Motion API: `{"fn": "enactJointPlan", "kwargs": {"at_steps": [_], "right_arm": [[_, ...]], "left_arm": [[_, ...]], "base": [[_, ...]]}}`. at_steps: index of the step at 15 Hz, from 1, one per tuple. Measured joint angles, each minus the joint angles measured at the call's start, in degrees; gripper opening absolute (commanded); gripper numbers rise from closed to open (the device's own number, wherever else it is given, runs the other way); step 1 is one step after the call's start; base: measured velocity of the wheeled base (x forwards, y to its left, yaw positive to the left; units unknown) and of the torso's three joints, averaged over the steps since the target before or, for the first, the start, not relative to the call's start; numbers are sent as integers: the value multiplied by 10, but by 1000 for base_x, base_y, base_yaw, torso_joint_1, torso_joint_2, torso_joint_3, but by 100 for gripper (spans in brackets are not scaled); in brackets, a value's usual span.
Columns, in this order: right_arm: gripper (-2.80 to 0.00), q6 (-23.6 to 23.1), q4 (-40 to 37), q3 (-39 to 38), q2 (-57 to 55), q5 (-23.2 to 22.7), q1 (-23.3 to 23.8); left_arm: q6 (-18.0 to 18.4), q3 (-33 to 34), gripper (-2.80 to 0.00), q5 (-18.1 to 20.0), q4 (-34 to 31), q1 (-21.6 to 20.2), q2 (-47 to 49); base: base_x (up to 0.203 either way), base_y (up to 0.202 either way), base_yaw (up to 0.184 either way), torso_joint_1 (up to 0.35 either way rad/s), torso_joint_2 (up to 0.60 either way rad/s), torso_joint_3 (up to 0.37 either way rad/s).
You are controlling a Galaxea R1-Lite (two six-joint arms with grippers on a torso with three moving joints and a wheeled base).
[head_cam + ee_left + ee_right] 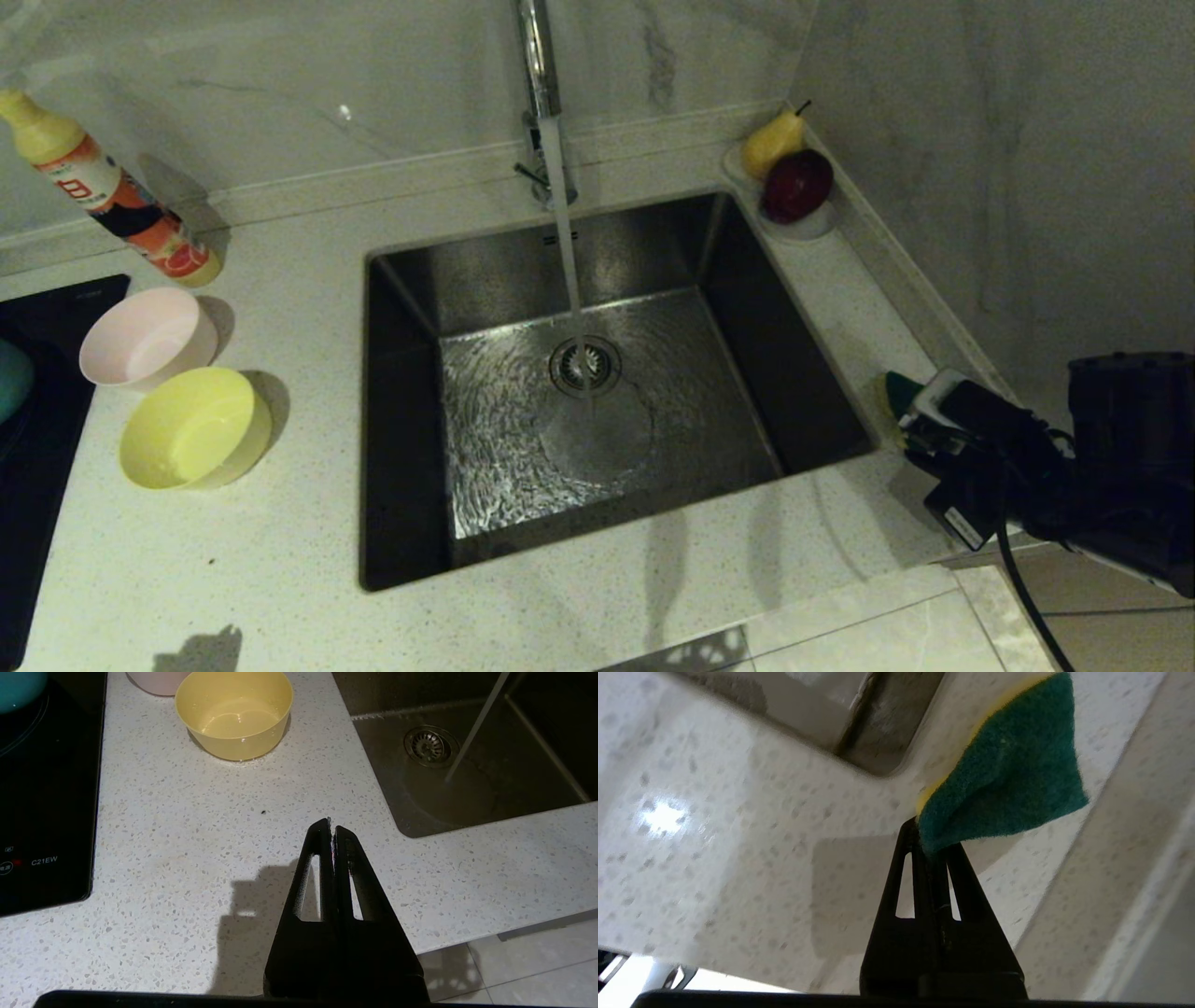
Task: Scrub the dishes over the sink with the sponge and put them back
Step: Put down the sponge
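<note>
The head camera looks steeply down on the sink (597,392) and tabletop (280,560). The left wrist camera faces forward over the tabletop, sharing the yellow bowl (233,714) and drain (427,745). The right wrist camera sits close above the sink's corner.

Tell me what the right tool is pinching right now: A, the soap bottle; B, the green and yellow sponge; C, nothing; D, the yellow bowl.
B: the right tool is shut on a corner of the sponge, beside the sink.
</note>
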State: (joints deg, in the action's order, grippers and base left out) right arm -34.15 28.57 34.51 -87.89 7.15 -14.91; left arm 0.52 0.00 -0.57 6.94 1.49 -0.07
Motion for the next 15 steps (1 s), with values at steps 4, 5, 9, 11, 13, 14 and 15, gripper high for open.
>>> {"fn": "enactJointPlan", "kwargs": {"at_steps": [4, 5, 9, 11, 13, 14, 15], "right_arm": [[-280, 1, 7, 12, -15, 3, 3], [-280, 2, 7, 17, -20, 3, 3], [-280, 3, 10, 33, -36, 3, 5], [-280, 2, 11, 35, -39, 9, 5], [-280, 2, 10, 38, -39, 11, 6], [-174, 1, 10, 38, -39, 11, 6], [0, 1, 9, 38, -39, 11, 7]], "left_arm": [[0, 0, -280, 0, 0, 0, 0], [0, 0, -280, 0, 0, 0, 0], [0, 0, -280, 0, 0, 0, 0], [0, 0, -280, 0, 0, 0, 0], [0, 0, -280, 0, 0, 0, 0], [0, 0, -280, 0, 0, 0, 0], [0, 0, -280, 0, 0, 0, 0]], "base": [[0, 0, 0, 0, 0, 0], [0, 0, 0, 0, 0, 0], [0, 0, 0, 0, 0, 0], [0, 0, 0, 0, 0, 0], [0, 0, 0, 0, 0, 0], [0, 0, 0, 0, 0, 0], [0, 0, 0, 0, 0, 0]]}}
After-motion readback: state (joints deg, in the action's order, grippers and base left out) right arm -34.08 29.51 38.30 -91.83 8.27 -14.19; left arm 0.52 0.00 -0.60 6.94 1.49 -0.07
